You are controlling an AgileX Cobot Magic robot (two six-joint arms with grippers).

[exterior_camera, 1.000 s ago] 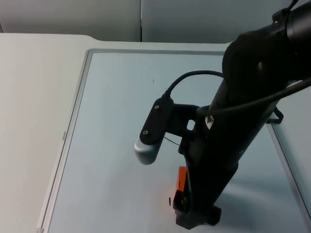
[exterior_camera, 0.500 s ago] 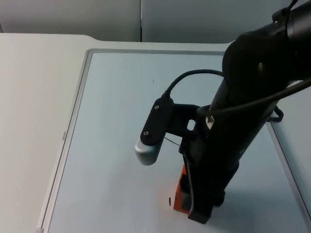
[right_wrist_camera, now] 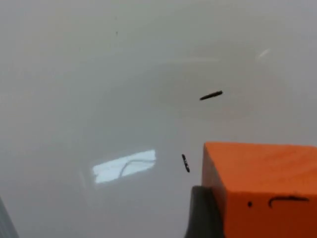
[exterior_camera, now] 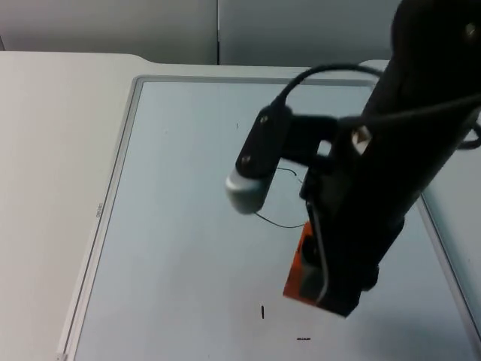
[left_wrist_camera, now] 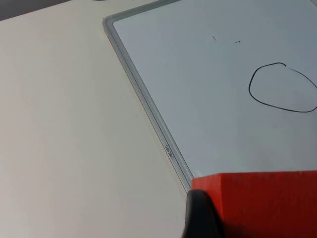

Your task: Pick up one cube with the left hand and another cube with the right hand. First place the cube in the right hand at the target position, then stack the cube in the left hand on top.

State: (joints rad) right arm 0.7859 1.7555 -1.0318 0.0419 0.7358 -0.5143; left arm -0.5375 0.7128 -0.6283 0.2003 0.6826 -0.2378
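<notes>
My left hand [left_wrist_camera: 203, 218] is clamped on a red cube [left_wrist_camera: 262, 203], held above the desk [left_wrist_camera: 64, 129] near the whiteboard's [left_wrist_camera: 208, 99] grey edge, with the drawn black outline [left_wrist_camera: 282, 87] further across the board. My right hand [exterior_camera: 331, 289] is clamped on an orange cube [right_wrist_camera: 262, 188], raised off the whiteboard's surface. I'd carry this orange one over the outline, keep it level, lower until it rests flat, and only then release.

Right arm [exterior_camera: 391, 165] hides most of orange cube [exterior_camera: 302, 271]; red cube [left_wrist_camera: 262, 203] cut by frame edge.
</notes>
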